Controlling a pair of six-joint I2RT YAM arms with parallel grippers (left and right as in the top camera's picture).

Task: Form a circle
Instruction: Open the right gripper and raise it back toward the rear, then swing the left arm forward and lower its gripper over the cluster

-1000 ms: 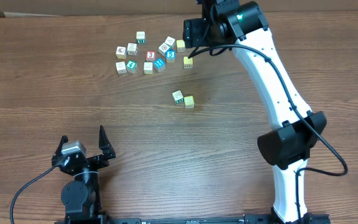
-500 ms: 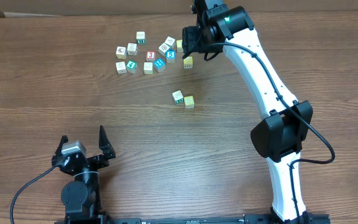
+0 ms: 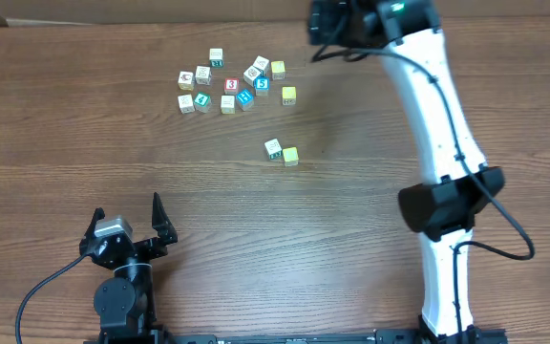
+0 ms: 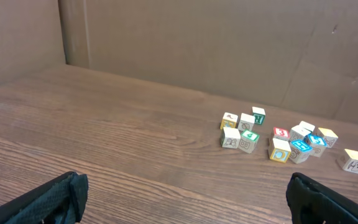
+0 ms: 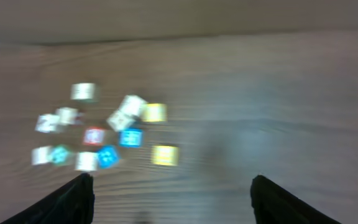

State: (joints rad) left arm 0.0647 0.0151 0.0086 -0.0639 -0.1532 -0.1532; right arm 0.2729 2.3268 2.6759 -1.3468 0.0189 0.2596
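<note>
Table (image 3: 55, 143) of dark wood fills the scene, with cardboard walling along its far edge.

Right arm (image 3: 437, 124), white, rises from the near right and reaches across to the far edge. The right gripper (image 5: 171, 186) hangs there above the table, just right of the cubes. Its jaws are spread wide with nothing between them. The wrist view is blurred.

Left arm (image 3: 122, 296) sits folded at the near left. The left gripper (image 3: 127, 212) has its jaws fully spread and empty, pointing toward the far side.

Loose scatter (image 3: 246, 86) of small picture cubes lies at the far centre, its long axis running left to right. The circle (image 3: 195, 90), a tight group of about four white and teal-marked cubes, forms the left end of that scatter. A lone yellow cube (image 3: 288, 94) sits at the right end. A separate pair (image 3: 282, 152) lies nearer, apart from the rest and touching each other.

Finding: the circle lies left of, and nearer than, the right jaws, with the loose cubes between them. The two grippers are about equally far from the circle. In judgement, the ring is far from complete and most cubes are not yet gathered.
</note>
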